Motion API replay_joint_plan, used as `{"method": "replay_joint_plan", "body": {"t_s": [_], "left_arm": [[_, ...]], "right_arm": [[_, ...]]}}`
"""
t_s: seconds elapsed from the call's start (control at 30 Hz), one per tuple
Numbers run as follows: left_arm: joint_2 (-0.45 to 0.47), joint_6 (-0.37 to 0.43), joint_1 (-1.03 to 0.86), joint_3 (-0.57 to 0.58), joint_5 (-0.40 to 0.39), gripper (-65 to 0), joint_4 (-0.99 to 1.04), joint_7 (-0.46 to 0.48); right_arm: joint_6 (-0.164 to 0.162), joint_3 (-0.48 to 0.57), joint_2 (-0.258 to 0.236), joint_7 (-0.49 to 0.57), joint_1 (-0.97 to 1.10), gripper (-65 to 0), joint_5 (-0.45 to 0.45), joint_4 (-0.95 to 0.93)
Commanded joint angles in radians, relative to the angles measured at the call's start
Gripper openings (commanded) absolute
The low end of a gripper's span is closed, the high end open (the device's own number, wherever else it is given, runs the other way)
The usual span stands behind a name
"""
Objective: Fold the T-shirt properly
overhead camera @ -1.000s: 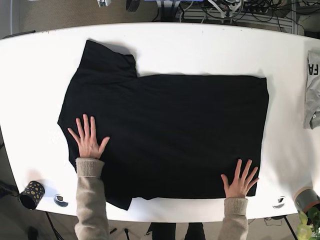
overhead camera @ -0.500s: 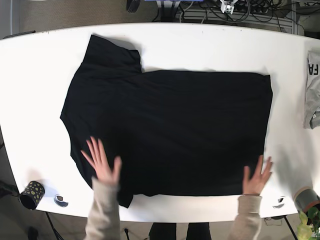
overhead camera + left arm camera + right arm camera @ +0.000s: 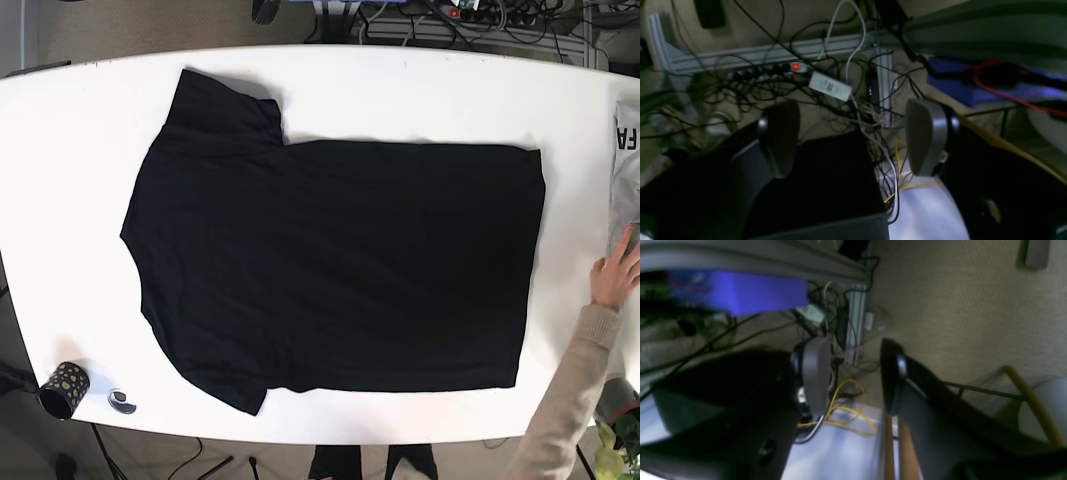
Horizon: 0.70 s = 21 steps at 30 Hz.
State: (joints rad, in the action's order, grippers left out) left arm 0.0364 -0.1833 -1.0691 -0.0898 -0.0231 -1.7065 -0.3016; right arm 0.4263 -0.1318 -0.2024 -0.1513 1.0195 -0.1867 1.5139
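While both grippers hang parted and empty off the table, the T-shirt lies flat and unfolded.

With its jaws spread, the left gripper (image 3: pixel 853 140) faces floor cables and holds nothing; the right gripper (image 3: pixel 853 376) is likewise parted and empty, and neither appears in the base view. Spread across the middle of the table (image 3: pixel 400 90), the black T-shirt (image 3: pixel 340 270) has one sleeve toward the far left corner and the other at the near edge. Risk: a person's hand (image 3: pixel 612 272) reaches to the right edge, touching a grey garment (image 3: pixel 626 170); an arm descending now could strike it. Risk: the near sleeve sits close to the edge and may slide off if dragged. A dotted cup (image 3: pixel 62 388) stands at the near left corner, contents not visible.
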Motion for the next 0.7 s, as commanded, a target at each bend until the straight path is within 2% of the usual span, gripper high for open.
{"method": "replay_joint_plan", "body": {"t_s": [0.0, 0.1, 0.3, 0.5, 0.67], "left_arm": [[-0.003, -0.003, -0.044, -0.023, -0.007, -20.4, -0.08, 0.006], [-0.007, -0.003, -0.07, -0.051, -0.007, -20.4, -0.152, -0.005], [-0.008, -0.008, -0.086, -0.084, -0.01, -20.4, -0.278, -0.101], [-0.059, -0.009, -0.059, -0.133, -0.01, -20.6, -0.294, -0.1], [-0.088, -0.009, 0.033, -0.173, -0.01, -20.6, -0.294, -0.1]], "right_arm": [[0.004, -0.039, -0.004, 0.014, 0.048, -41.7, -0.007, 0.073], [0.009, -0.091, 0.014, 0.006, 0.092, -41.7, -0.007, 0.146], [0.012, -0.167, 0.03, -0.061, 0.134, -41.7, -0.007, 0.314], [0.012, -0.211, 0.033, -0.074, 0.126, -41.7, -0.015, 0.42], [0.012, -0.263, 0.027, -0.074, 0.074, -41.7, -0.133, 0.443]]}}
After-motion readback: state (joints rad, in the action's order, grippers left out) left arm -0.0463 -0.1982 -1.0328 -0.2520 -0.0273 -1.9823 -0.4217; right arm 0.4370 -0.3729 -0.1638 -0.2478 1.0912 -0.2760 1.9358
